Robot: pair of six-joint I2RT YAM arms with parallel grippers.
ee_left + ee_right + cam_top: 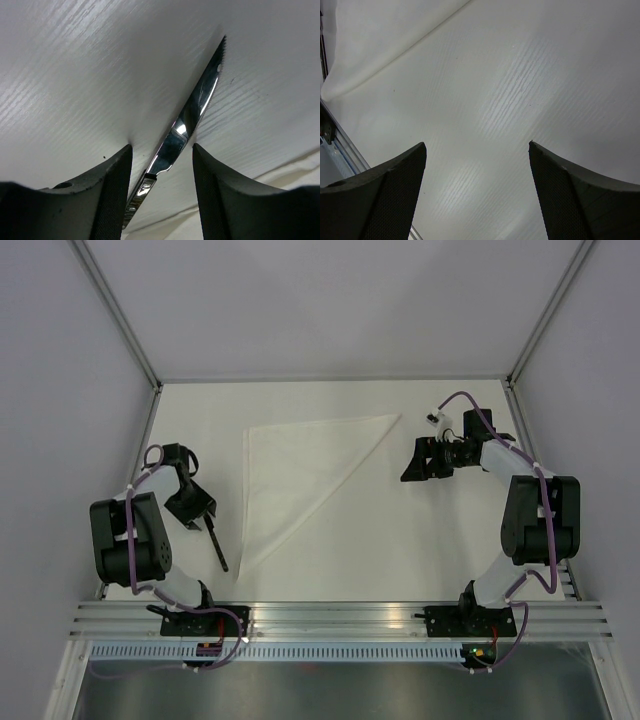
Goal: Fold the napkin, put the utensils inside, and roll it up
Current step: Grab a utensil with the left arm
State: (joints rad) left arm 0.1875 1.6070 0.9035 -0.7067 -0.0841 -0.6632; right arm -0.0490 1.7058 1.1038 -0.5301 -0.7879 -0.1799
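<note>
Left claw (161,147) spread around the knife (200,100), right claw (477,145) spread near the napkin (295,475)

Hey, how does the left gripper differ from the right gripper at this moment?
The left gripper has the knife lying between its jaws, with a gap on each side; the right gripper has only bare table between its jaws. The left gripper's jaws stand closer together than the right gripper's. The left gripper sits left of the napkin, which is folded into a triangle, and the right gripper sits to its right. Both are open, and neither clamps anything.
</note>
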